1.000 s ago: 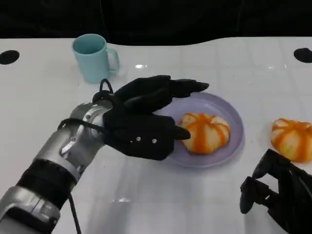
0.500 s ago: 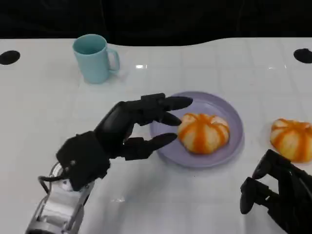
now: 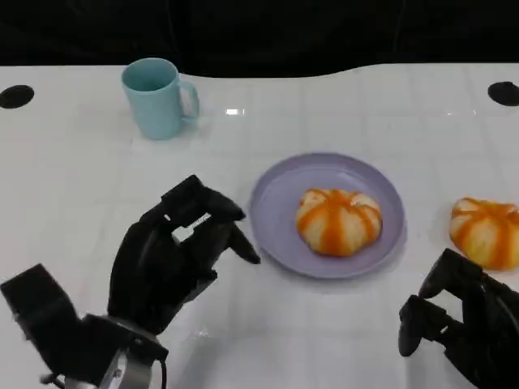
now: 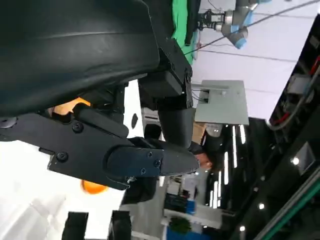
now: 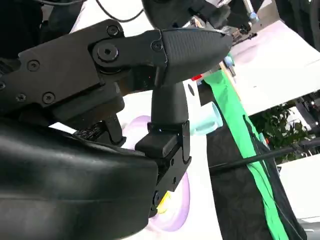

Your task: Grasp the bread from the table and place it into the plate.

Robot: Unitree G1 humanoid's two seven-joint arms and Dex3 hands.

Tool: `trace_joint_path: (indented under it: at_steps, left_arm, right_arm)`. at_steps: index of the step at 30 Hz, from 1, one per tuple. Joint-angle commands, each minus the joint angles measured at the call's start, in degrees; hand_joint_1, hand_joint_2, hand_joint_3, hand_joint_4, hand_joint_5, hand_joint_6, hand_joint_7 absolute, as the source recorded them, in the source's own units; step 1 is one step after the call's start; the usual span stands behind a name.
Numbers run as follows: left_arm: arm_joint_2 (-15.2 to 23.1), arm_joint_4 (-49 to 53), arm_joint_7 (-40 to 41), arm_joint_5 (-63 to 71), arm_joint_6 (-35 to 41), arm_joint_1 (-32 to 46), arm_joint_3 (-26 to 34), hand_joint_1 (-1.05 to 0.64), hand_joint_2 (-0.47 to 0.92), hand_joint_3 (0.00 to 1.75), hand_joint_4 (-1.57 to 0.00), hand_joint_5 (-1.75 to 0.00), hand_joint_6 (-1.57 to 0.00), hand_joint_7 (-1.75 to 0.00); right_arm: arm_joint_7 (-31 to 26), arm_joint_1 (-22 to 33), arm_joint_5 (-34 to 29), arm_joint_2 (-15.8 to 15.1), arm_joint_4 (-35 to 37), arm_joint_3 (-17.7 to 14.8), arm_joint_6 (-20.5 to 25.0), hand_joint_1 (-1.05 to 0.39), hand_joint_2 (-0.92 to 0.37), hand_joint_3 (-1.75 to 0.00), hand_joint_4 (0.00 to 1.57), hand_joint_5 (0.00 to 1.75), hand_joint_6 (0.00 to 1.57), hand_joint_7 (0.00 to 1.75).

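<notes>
An orange-striped bread roll (image 3: 338, 220) lies on the lilac plate (image 3: 276, 203) at mid-table. A second, similar roll (image 3: 485, 231) sits on the white table to the right of the plate. My left hand (image 3: 170, 263) hovers near the table's front edge, left of the plate and apart from it, fingers nearly closed and holding nothing. At the lower right my right hand (image 3: 466, 328) stays low, just in front of the second roll, with nothing in its bent fingers. In the right wrist view the plate (image 5: 175, 212) appears beyond the fingers (image 5: 185, 47).
A pale blue mug (image 3: 158, 97) stands at the back left, handle to the right. Black round marks (image 3: 15, 95) sit at the table's far corners. Bare white tabletop lies between my two hands.
My left hand has drawn back from the plate toward the near edge, leaving the roll on the plate. The right hand has not moved.
</notes>
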Motion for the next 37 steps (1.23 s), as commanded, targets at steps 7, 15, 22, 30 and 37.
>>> trace_joint_path:
  at_steps: [7, 15, 22, 30, 37]
  left_arm:
    - [-1.5, -4.2, -3.3, -5.2, 5.3, 6.8, 1.6, -0.60, 0.92, 0.42, -0.75, -1.75, -0.55, -1.66]
    - [-0.7, -6.3, -2.7, -3.9, 9.3, 12.2, 1.2, -0.57, 0.92, 0.49, -0.77, -1.75, -0.53, -1.75]
    - [0.6, -5.8, -3.6, -4.6, 13.5, 13.3, 2.0, -0.57, 0.92, 0.44, -0.75, -1.75, -0.51, -1.75]
    - [0.3, -5.2, -4.7, -4.5, 14.2, 12.6, 2.6, -0.58, 0.92, 0.41, -0.75, -1.75, -0.52, -1.75]
    - [0.2, -4.9, -4.9, -4.2, 14.3, 12.1, 2.7, -0.58, 0.92, 0.41, -0.77, -1.75, -0.53, -1.75]
  right_arm:
    - [-0.7, 0.6, 0.1, -0.6, -1.3, -0.1, 0.5, -0.59, -0.92, -0.33, 0.74, 1.75, 0.59, 1.61]
    - [-0.4, 0.6, 0.3, -0.6, -1.3, 0.0, -0.1, -0.58, -0.92, -0.35, 0.74, 1.75, 0.59, 1.60]
    - [-0.6, 0.7, 0.4, -0.7, -1.6, -0.1, 0.1, -0.58, -0.92, -0.34, 0.75, 1.75, 0.62, 1.58]
    - [-0.1, 0.3, 0.5, -0.8, -0.9, -0.4, -0.2, -0.59, -0.92, -0.35, 0.75, 1.75, 0.61, 1.59]
    - [-0.5, 0.2, 0.2, -0.9, -1.1, -0.3, 0.3, -0.59, -0.92, -0.33, 0.75, 1.75, 0.63, 1.58]
